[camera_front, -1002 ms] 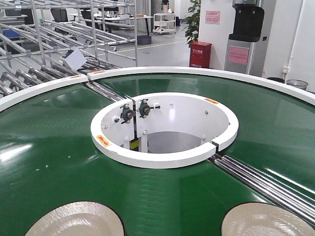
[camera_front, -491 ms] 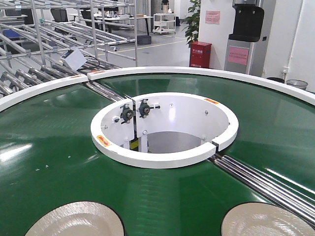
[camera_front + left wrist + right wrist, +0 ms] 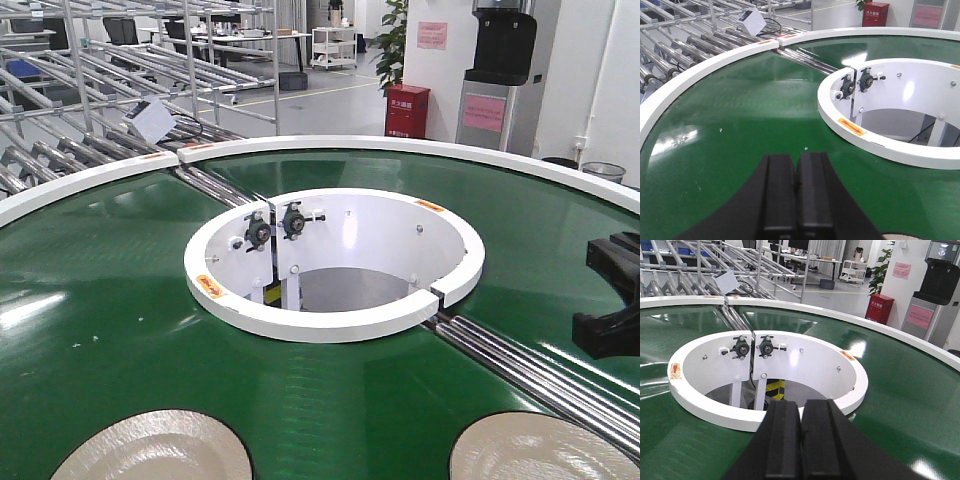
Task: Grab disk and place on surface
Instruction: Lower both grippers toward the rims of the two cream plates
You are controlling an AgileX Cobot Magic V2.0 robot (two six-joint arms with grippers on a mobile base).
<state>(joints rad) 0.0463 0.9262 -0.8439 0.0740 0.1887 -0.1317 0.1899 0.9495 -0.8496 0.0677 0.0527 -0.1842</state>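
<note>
Two cream disks lie on the green conveyor belt (image 3: 100,330) at the front view's bottom edge, one at the left (image 3: 150,447) and one at the right (image 3: 540,450). My left gripper (image 3: 796,157) is shut and empty, hovering over bare green belt; a sliver of a disk (image 3: 902,236) shows at the bottom edge, to its right. My right gripper (image 3: 801,402) is also shut and empty, above the belt well to the right of the white inner ring (image 3: 710,412). A black part of my right arm (image 3: 610,300) shows at the front view's right edge. The dark tabletop surface is out of view.
The white inner ring (image 3: 330,325) encloses an open well with bearings and brackets. Steel rollers (image 3: 530,370) cross the belt at the right. A white outer rim (image 3: 90,180) bounds the belt, with metal racks (image 3: 100,90) behind it.
A black part of my right arm has come into the front view at the right edge. The two disks have hardly shifted.
</note>
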